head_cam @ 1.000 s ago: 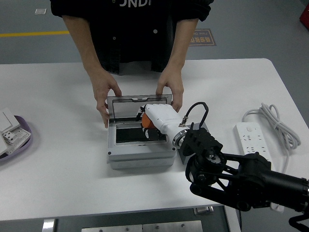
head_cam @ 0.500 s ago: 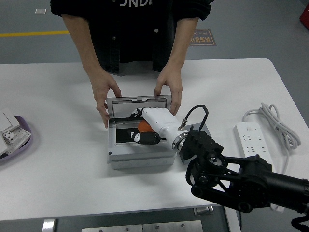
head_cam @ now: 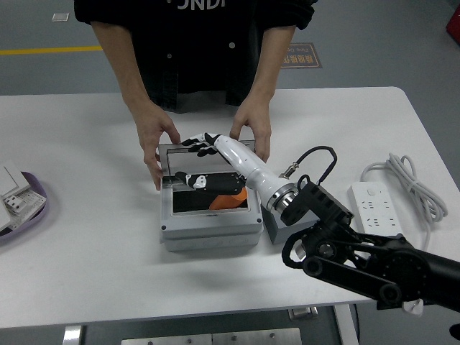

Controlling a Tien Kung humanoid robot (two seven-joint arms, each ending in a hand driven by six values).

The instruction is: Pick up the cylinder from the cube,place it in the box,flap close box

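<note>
1. Since half a second ago the orange cylinder (head_cam: 231,199) has left the grip and now lies on its side in the dark recess of the box (head_cam: 210,228), toward the recess's 3 o'clock end, so the placing step looks done
2. Released, the right robot hand (head_cam: 205,157) has swung toward 12 o'clock; its fingers (head_cam: 192,141) are spread over the top edge of the raised lid (head_cam: 205,159) and the thumb lies across the recess, holding nothing
3. That reach reads as preparation for flapping the lid down, since the fingers sit where a pull toward 6 o'clock would fold it shut
4. At 12 o'clock a person braces the box: one hand (head_cam: 155,141) grips the lid's 9 o'clock edge, the other hand (head_cam: 253,131) its 3 o'clock corner, probably to keep the lid upright and the box from sliding on the desk (head_cam: 86,237)
5. Just at 3 o'clock of the box, the grey cube (head_cam: 282,231) shows partly behind the wrist, with nothing seen on top
6. Further out, a white power strip (head_cam: 372,205) lies at 3 o'clock and a switch plate (head_cam: 14,188) at 9 o'clock, both well apart from the work
7. No left arm shows
</note>
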